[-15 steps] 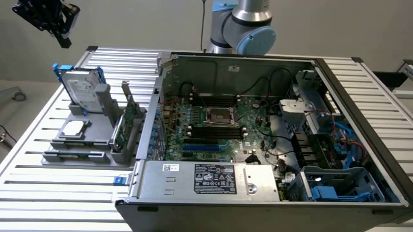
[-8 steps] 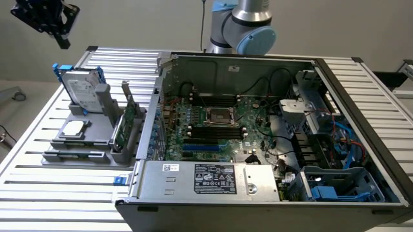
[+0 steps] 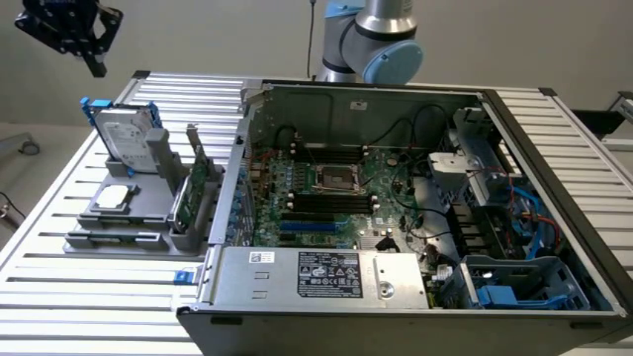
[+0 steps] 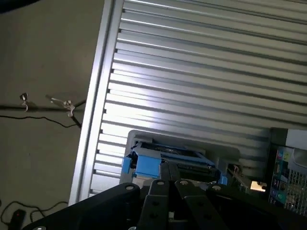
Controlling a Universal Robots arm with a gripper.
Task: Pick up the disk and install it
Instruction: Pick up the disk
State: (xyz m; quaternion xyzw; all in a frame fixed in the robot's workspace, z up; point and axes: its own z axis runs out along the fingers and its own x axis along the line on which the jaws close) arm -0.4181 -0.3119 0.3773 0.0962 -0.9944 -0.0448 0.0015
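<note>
**Aluminium bench, closed gripper hanging over the upright disk**

Slatted aluminium table (image 3: pixel 59 282) stretched out beneath the gripper (image 3: pixel 96 68) and carried everything else. An open computer case (image 3: pixel 366 111) sat lower than the gripper and off to one side, toward the exterior view's right, its board and cables exposed. Closer in, almost straight under the gripper, a grey holder (image 3: pixel 129 215) stood on the slats.

The disk (image 3: pixel 127 137) stood on end in that holder, below the gripper and well apart from it. Its long axis ran close to upright, tipped a little. A blue-railed short edge pointed up at the gripper, and the labelled face looked turned toward the exterior camera. In the wrist view the same blue edge (image 4: pixel 163 160) lay just beyond the fingertips (image 4: pixel 169 184).

The jaws were closed together and held nothing.

By my reading the pick-up step was in hand, at the approach, with the disk not yet touched and installation not begun. Taking the disk would call for the jaws to part wide enough for its thickness and to line up across that top edge, so that it could lift straight out along its long axis.
</note>
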